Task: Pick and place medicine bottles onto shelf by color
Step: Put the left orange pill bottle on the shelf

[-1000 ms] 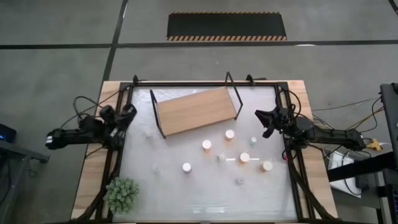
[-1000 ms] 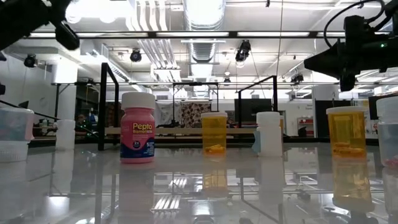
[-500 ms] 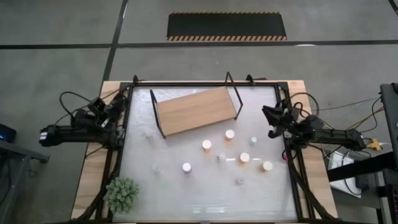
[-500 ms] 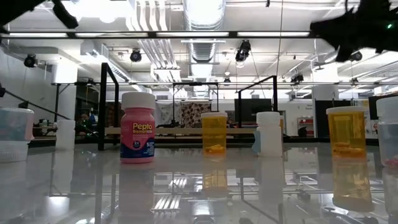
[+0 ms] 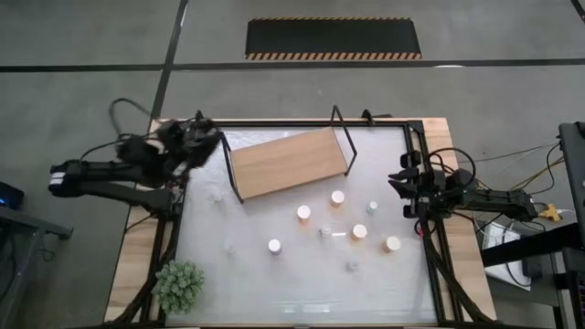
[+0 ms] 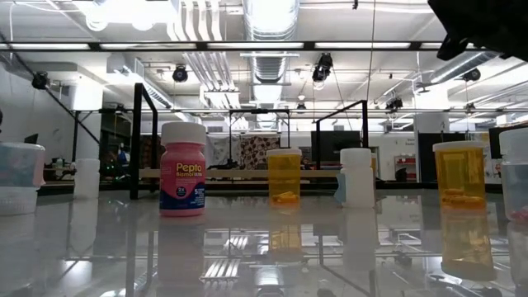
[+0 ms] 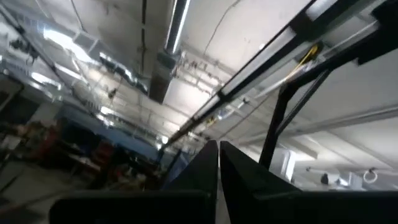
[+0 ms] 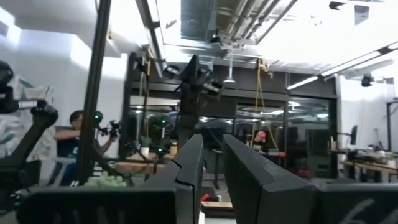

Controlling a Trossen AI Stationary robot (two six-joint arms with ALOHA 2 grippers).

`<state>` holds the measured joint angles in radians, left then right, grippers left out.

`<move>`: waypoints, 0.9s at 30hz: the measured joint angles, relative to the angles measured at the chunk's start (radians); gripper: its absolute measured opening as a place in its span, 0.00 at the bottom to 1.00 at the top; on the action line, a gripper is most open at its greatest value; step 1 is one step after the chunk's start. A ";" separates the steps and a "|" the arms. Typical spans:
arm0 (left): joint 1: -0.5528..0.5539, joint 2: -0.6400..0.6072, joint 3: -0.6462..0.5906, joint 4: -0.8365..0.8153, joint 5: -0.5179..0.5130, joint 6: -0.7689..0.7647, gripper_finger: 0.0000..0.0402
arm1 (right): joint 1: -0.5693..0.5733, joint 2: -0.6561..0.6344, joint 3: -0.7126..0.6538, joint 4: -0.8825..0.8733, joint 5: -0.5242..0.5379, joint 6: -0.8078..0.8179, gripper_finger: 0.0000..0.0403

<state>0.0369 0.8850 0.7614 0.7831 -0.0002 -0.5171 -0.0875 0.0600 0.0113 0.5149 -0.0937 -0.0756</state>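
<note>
The left gripper (image 5: 206,140) hangs at the table's far left corner, just beside the shelf's (image 5: 288,162) left wire end frame, and it holds nothing; its own wrist view shows the two dark fingers (image 7: 208,168) pressed together with only a hairline between them, aimed up at the ceiling. The right gripper (image 5: 403,181) sits at the table's right edge, level with the shelf's front edge; its fingers (image 8: 189,165) stand close together with a narrow gap, also empty.

The shelf lies flat and skewed in the far half of the table, a light-brown board with black wire frames at both ends, nothing on it. The medicine bottles are all on the tabletop (image 5: 247,274) in front of it, most of them nearer the right gripper than the left. From above, five white caps show, four of them with orange: one (image 5: 337,197) just in front of the shelf's right end, one (image 5: 303,213) to its left, one (image 5: 274,246) nearer the front, one (image 5: 359,231) to the right, and one (image 5: 392,244) nearest the right arm. A pale bottle (image 5: 372,207) stands between the first of these and the right gripper. Fainter clear ones (image 5: 351,266) are hard to make out.

The low view shows a pink Pepto bottle (image 6: 182,180), an orange bottle (image 6: 284,176), a white bottle (image 6: 356,177) and another orange one (image 6: 459,176), all upright.

A small green plant (image 5: 178,284) sits at the front left corner.
</note>
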 joint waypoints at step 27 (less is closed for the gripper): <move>-0.114 0.710 0.777 -1.350 -0.063 -0.302 0.00 | 0.000 0.000 0.000 0.007 -0.002 -0.082 0.13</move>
<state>-0.0770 1.5950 1.5381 -0.5670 -0.0635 -0.8195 -0.0875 0.0605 0.0113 0.5224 -0.0956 -0.1580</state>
